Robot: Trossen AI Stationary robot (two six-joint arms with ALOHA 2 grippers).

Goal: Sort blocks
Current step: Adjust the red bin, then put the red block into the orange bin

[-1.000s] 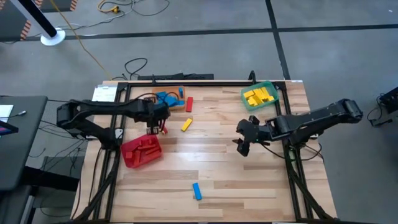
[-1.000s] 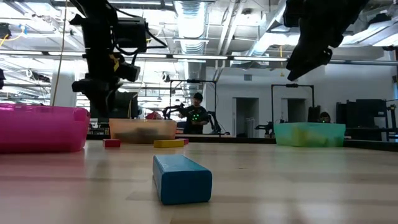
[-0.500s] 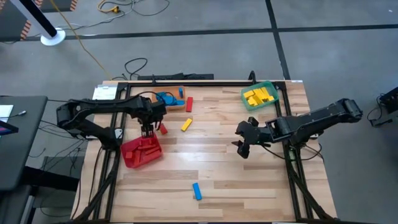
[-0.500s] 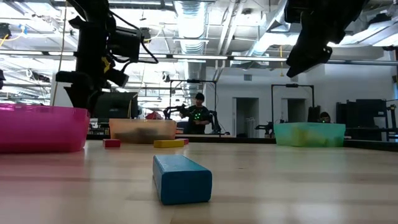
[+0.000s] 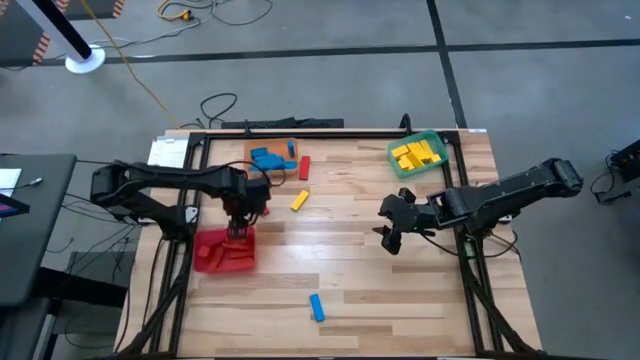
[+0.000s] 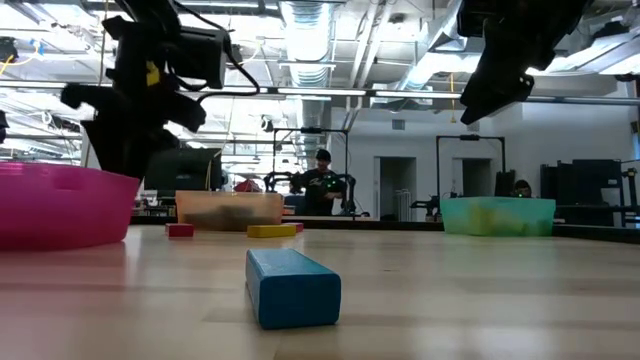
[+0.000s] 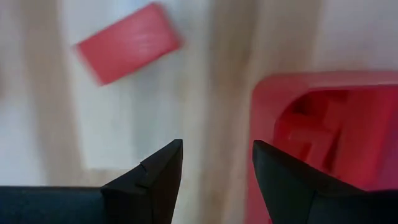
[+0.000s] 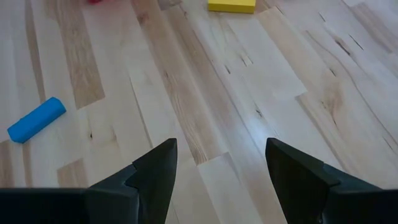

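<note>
Most of the sorting looks done: the yellow blocks (image 5: 415, 155) fill the green bin (image 5: 437, 141), blue blocks (image 5: 268, 159) lie in the orange bin (image 5: 287, 146), and red ones sit in the red bin (image 5: 222, 250). Loose on the tabletop (image 5: 350, 270) are a red block (image 5: 304, 168), a yellow block (image 5: 300, 201), a blue block (image 5: 316, 307) near the front edge, and a small red block (image 7: 128, 43) beside the red bin.

The left gripper (image 5: 238, 222) hangs over the red bin's edge, fingers apart and empty. Since a second ago it has moved from the orange bin toward the red bin, which has slid. The right gripper (image 5: 392, 232) stays hovering mid-table, fingers wide and empty.
</note>
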